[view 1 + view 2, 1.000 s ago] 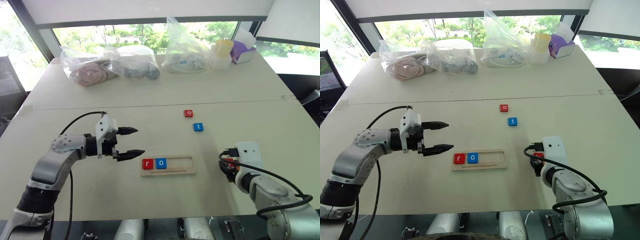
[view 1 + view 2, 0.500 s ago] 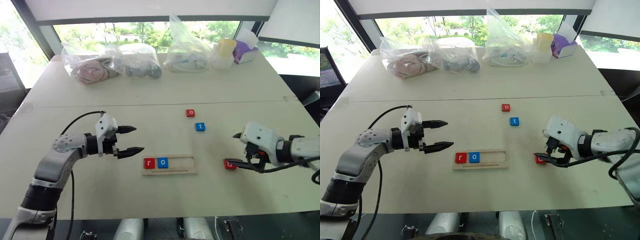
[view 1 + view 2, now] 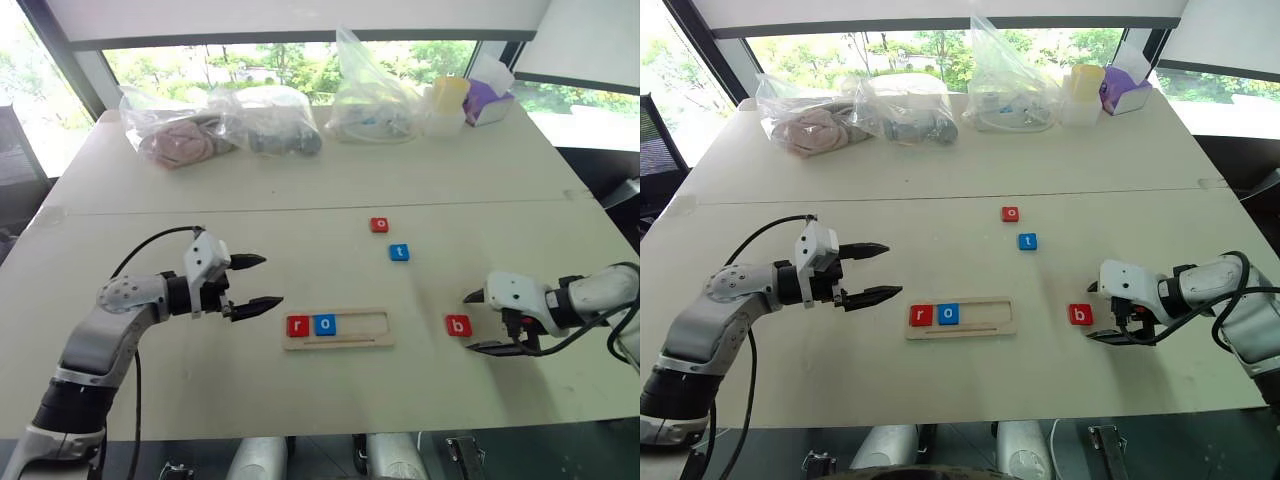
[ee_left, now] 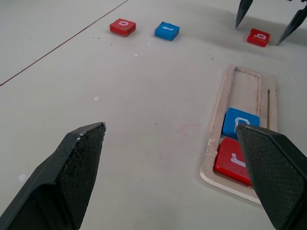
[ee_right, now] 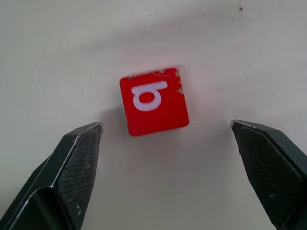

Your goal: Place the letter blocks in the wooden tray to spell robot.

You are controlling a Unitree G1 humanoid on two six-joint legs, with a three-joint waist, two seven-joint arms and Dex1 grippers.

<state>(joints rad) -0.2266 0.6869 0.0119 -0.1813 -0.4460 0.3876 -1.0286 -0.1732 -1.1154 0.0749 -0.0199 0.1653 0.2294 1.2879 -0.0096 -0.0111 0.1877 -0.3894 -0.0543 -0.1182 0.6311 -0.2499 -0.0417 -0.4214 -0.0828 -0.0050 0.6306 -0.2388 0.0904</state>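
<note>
The wooden tray (image 3: 360,322) lies at the table's near middle, with a red r block (image 3: 298,326) and a blue o block (image 3: 325,325) side by side at its left end. Farther back a red o block (image 3: 379,225) and a blue t block (image 3: 399,252) lie loose. To the right of the tray, the red b block (image 3: 458,325) lies flat on the table. My right gripper (image 3: 469,323) stands open just right of it, and in the right wrist view the b block (image 5: 153,101) sits between and slightly beyond the spread fingers. My left gripper (image 3: 270,281) hovers open left of the tray, empty.
Plastic bags (image 3: 260,120) with soft items, a yellow cup (image 3: 447,97) and a purple tissue box (image 3: 485,100) line the far edge. A seam (image 3: 300,208) runs across the table between them and the blocks.
My right arm swung out to the right and its wrist turned. Its fingers spread wider and now point at the b block from the right. The b block lies free. The left arm stayed put.
</note>
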